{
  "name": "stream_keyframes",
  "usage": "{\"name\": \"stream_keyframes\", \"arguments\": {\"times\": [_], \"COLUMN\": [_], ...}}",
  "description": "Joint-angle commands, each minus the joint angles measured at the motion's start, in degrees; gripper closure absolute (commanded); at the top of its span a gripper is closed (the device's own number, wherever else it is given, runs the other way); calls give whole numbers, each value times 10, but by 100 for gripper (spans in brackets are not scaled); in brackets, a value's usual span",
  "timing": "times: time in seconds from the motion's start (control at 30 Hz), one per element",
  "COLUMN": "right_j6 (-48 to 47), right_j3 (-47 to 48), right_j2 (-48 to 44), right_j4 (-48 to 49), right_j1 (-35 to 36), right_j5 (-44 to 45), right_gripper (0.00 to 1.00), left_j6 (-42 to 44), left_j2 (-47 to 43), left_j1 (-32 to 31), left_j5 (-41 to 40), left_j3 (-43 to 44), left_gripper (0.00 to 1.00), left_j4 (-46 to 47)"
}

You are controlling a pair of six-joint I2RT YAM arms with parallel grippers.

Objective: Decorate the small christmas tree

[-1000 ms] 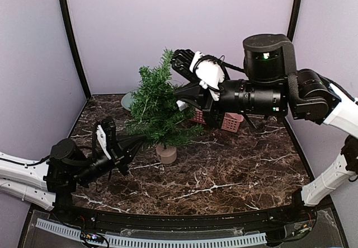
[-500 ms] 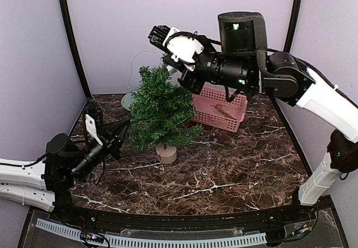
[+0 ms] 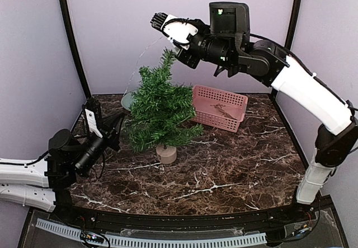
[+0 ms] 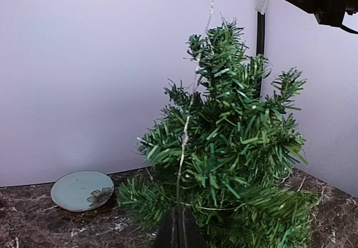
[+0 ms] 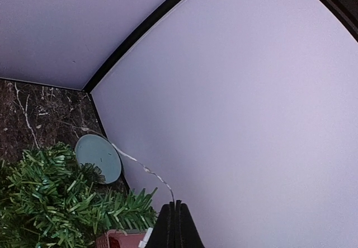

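Observation:
The small christmas tree (image 3: 159, 111) stands upright on its tan base (image 3: 166, 154) at mid-table. A thin silvery wire string (image 3: 140, 57) runs from high above the tree down its left side. My right gripper (image 3: 159, 19) hangs above and just left of the treetop, shut on the wire's upper end (image 5: 142, 167). My left gripper (image 3: 118, 126) sits low at the tree's left flank, shut on the wire's lower part (image 4: 187, 125) right against the branches (image 4: 235, 147). In the wrist views both pairs of fingertips (image 4: 182, 225) (image 5: 175, 209) are pressed together.
A pink slotted basket (image 3: 219, 108) stands behind and right of the tree with a small brown thing in it. A pale green plate (image 3: 127, 99) lies at the back left by the wall (image 4: 82, 190). Purple walls enclose the marble table (image 3: 235, 169).
My right gripper has swung from beside the tree's upper right to high above its top, drawing the wire up. The left gripper has drawn back a little to the left.

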Motion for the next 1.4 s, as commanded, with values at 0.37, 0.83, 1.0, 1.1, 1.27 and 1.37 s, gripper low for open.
{"name": "stream_keyframes", "arguments": {"times": [0.37, 0.83, 1.0, 1.1, 1.27, 1.37], "right_j6": [34, 27, 17, 18, 36, 39], "right_j3": [90, 108, 119, 122, 116, 114], "right_j2": [80, 110, 122, 140, 150, 157], "right_j4": [41, 60, 71, 72, 78, 78], "right_j1": [-107, -112, -114, -123, -138, -140], "right_j5": [-147, -225, -217, -212, -227, -230], "right_gripper": [100, 100, 100, 100, 100, 100], "left_j6": [-16, 25, 17, 4, -12, -18], "left_j2": [34, 37, 48, 56, 64, 66], "left_j1": [61, 74, 75, 76, 78, 83], "left_j5": [17, 103, 72, 55, 17, -5], "left_j3": [44, 20, 30, 32, 33, 37], "left_gripper": [100, 100, 100, 100, 100, 100], "left_j4": [27, 121, 112, 111, 95, 72]}}
